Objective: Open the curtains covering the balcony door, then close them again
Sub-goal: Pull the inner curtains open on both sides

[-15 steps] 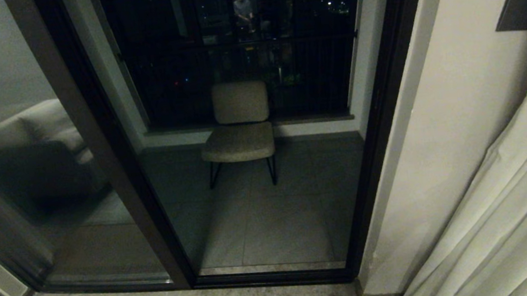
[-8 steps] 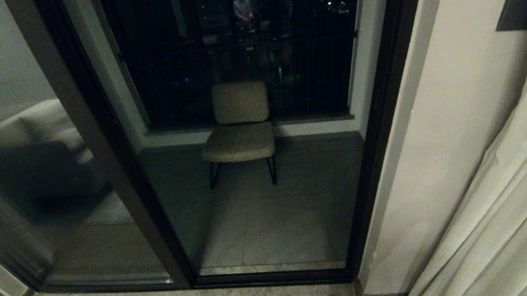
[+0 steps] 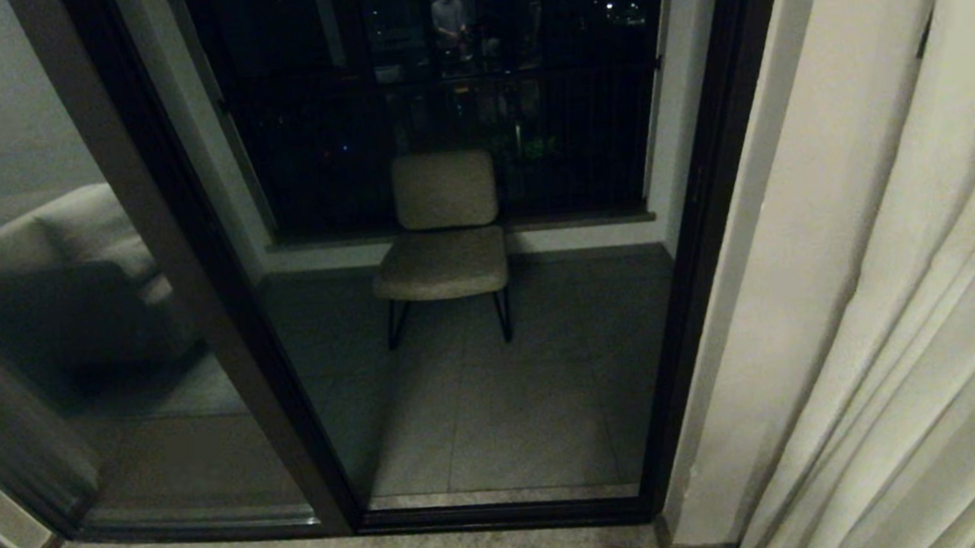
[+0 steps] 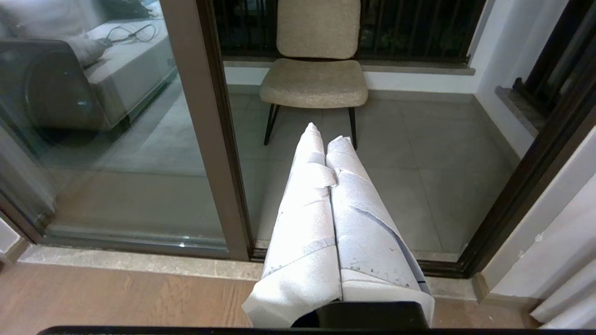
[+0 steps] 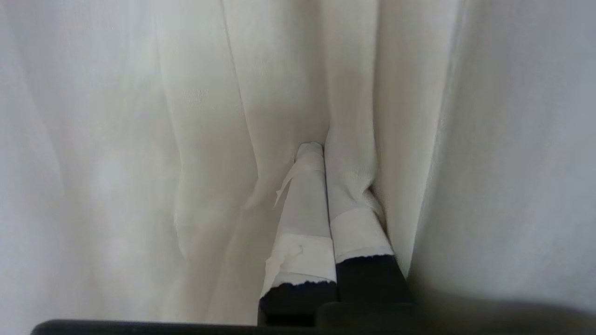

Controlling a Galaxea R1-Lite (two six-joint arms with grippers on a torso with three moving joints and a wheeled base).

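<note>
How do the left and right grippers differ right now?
The left gripper hangs free in front of the balcony door, touching nothing; the right gripper is pressed into the folds of the curtain. The left faces the chair; the right faces only fabric. Both are shut, with taped fingers.

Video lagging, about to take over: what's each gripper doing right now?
Left gripper: shut, empty, pointing at the balcony door.
Right gripper: shut, pressed into the curtain folds; grip cannot be told.

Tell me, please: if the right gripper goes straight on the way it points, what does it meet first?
The curtain. The right gripper, shut, already has its tips against the folds, so it would likely only push deeper into the fabric.
</note>
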